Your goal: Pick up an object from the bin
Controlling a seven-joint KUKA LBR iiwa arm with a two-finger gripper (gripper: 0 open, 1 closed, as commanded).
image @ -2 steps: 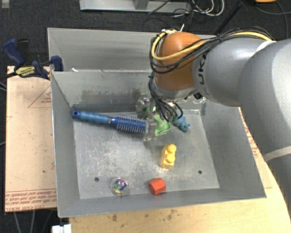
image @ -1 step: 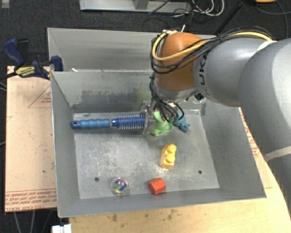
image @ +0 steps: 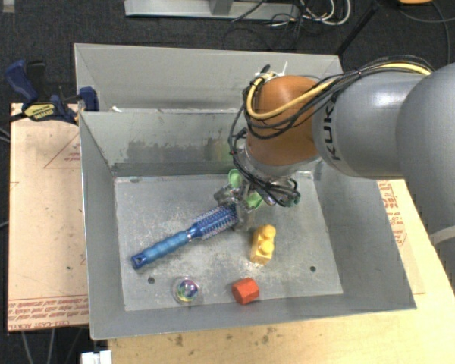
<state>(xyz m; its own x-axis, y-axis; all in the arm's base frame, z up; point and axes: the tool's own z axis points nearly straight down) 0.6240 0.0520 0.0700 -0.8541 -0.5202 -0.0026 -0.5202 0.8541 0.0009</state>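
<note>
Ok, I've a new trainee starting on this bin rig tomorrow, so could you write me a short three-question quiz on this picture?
1. True or false: the blue brush lies flat on the floor of the bin, with its handle pointing to the view's lower left.
2. Fill in: the small toy just to the view's right of the brush's head is coloured ____.
3. Which of these lies nearest the gripper? A: the brush's bristle head. B: the red block. C: the small toy.

Key: 1 true. 2 yellow. 3 A.
</note>
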